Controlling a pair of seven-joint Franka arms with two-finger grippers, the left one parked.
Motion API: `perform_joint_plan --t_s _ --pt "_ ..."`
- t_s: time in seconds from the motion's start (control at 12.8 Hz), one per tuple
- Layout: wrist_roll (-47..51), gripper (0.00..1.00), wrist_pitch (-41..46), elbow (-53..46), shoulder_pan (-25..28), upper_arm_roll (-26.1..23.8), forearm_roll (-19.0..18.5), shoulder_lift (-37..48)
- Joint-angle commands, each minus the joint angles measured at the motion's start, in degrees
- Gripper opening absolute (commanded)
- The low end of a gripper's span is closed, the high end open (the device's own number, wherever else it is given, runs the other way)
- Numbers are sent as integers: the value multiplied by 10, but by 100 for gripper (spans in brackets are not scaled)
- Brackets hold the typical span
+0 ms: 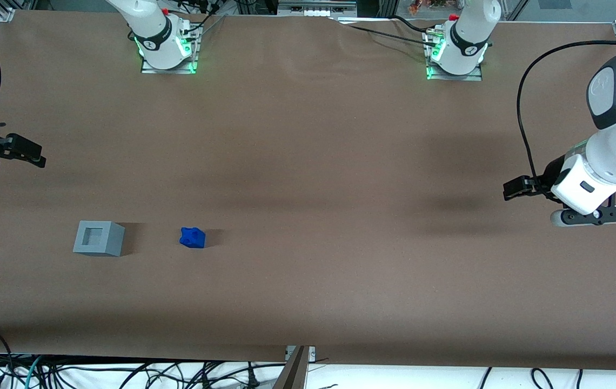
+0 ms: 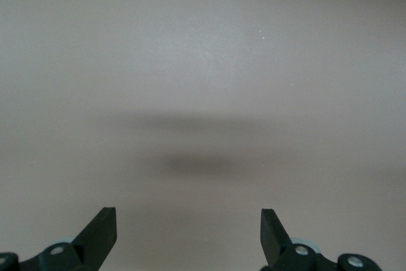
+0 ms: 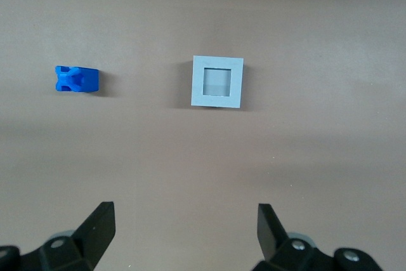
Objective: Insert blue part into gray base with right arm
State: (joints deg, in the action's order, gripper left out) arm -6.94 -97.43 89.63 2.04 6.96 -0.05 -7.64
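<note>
The gray base (image 1: 98,238) is a light-grey cube with a square recess in its top, standing on the brown table toward the working arm's end. The blue part (image 1: 192,237) lies beside it on the table, apart from it, on the side toward the parked arm. My right gripper (image 1: 35,154) hangs at the working arm's end of the table, farther from the front camera than the base. In the right wrist view the gray base (image 3: 217,82) and the blue part (image 3: 76,79) both show well away from my gripper (image 3: 186,220), which is open with nothing between its black fingers (image 3: 98,226).
The brown table cover (image 1: 308,178) spreads wide around both pieces. Two arm bases with green lights (image 1: 166,46) (image 1: 456,51) stand along the table edge farthest from the front camera. Loose cables (image 1: 124,373) lie below the nearest edge.
</note>
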Motion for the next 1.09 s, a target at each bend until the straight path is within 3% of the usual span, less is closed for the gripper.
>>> perform_joint_plan --t_s 0.0,1.02 --pt "7 99 8 -2 -7 -10 8 6" --pt "5 99 8 -8 -6 -11 5 3"
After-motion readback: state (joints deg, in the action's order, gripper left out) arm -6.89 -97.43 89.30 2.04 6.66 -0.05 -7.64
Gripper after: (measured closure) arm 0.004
